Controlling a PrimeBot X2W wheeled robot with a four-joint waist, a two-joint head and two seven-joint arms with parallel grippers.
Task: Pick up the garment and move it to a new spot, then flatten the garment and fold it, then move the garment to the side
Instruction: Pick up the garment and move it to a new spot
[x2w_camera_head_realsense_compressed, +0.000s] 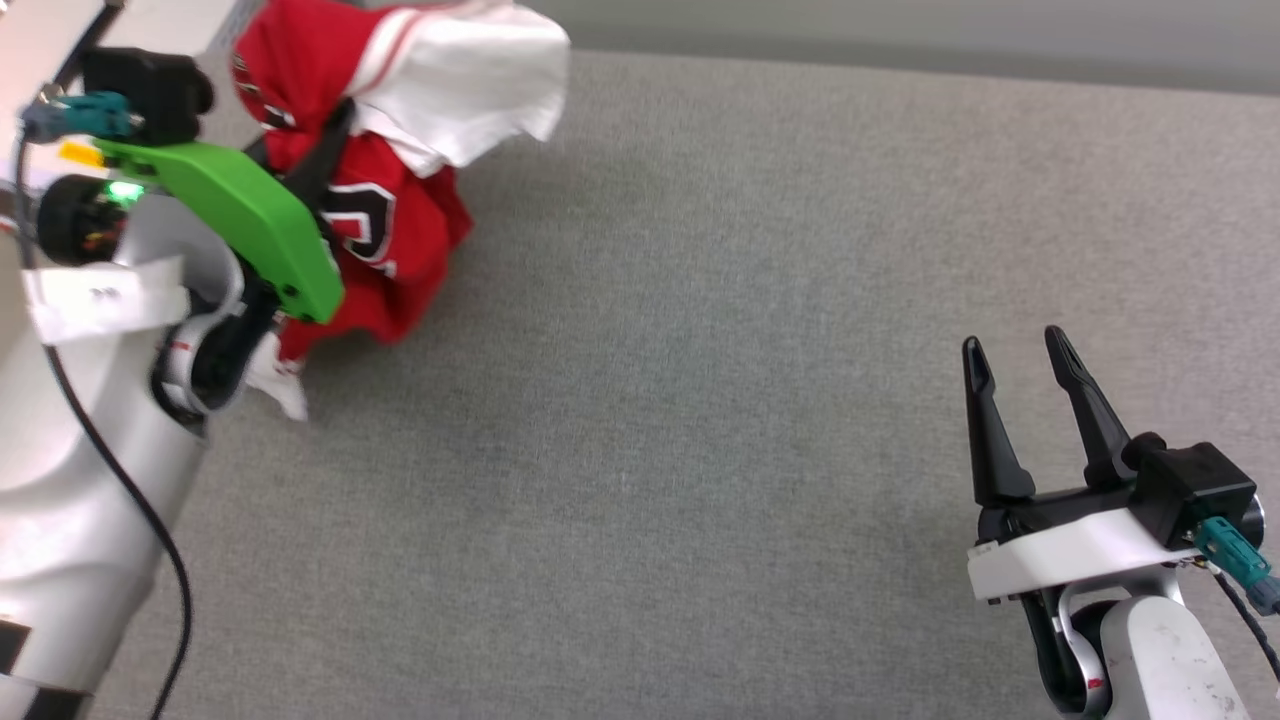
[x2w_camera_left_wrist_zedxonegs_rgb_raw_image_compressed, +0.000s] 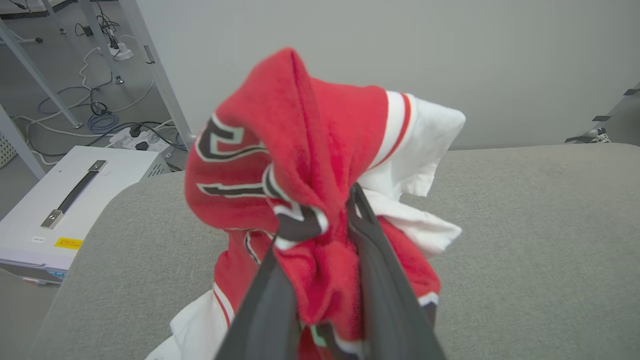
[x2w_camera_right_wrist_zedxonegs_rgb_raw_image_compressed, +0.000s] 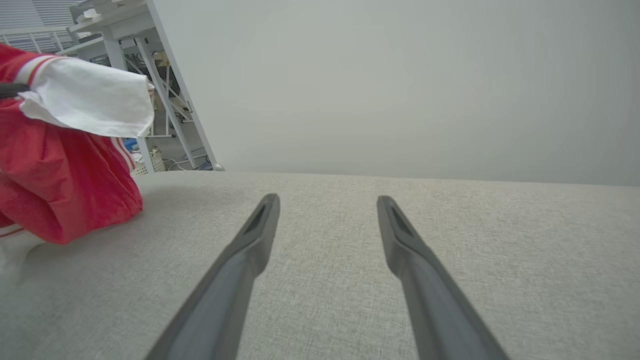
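Item: shirt (x2w_camera_head_realsense_compressed: 420, 200), red with white short sleeves and black lettering (x2w_camera_head_realsense_compressed: 360, 220) outlined in white. Location: far left part of the grey cloth-covered desk (x2w_camera_head_realsense_compressed: 700, 400), gathered into a loose bundle and lifted. One white sleeve (x2w_camera_head_realsense_compressed: 470, 90) sticks out to the side, and the lowest folds appear to trail on the desk top. Holder: left pincer (x2w_camera_head_realsense_compressed: 325, 150), clamped on a thick wad of red cloth near the lettering. The left wrist view shows several layers squeezed between its two dark fingers, with cloth spilling over above and below. Second tool: right pincer (x2w_camera_head_realsense_compressed: 1012, 345), fingers apart with nothing between them, hovering low over bare desk and well apart from the shirt. Handling, by judgement: light, soft and wholly limp. It holds no shape of its own, so it will sag, swing and drape wherever it is carried. The surface looks napped rather than slick, so slipping is unlikely, and it is not fragile, though a hard pull on one layer could drag the rest askew. Where to take hold, by judgement: the present mid-body pinch suits carrying only. For spreading flat, single-layer edges serve better, meaning the shoulder seams, the striped sleeve trim or the bottom hem, one corner to each pincer. The hem is buried in the folds and cannot be made out.
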